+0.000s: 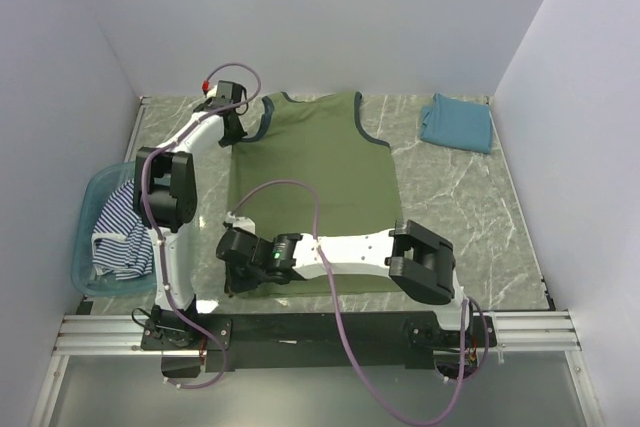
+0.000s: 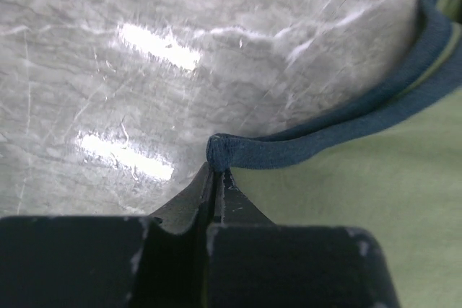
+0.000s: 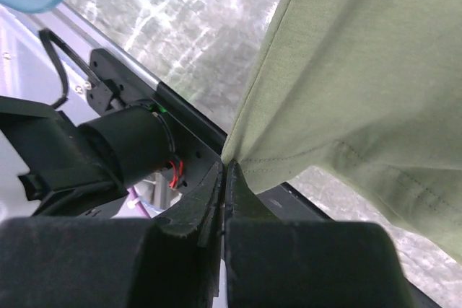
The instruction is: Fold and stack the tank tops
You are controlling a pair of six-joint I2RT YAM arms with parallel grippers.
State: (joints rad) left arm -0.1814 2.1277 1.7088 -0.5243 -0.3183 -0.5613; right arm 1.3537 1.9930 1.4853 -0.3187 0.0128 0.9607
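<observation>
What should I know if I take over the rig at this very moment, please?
Left gripper: shut on the green top at its left underarm corner.
Right gripper: shut on the same top's near left hem corner.
Green top: spread flat, unfolded.
Teal top: folded, far right.
Striped top: bunched in the tub, left.
Done: teal top folded.
Left: fold the green and striped tops, then stack all three.

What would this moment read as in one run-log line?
olive-green tank top: spread on table | left fingers: shut on its armhole trim | right fingers: shut on its hem corner | teal-blue tank top: folded, far right
</observation>
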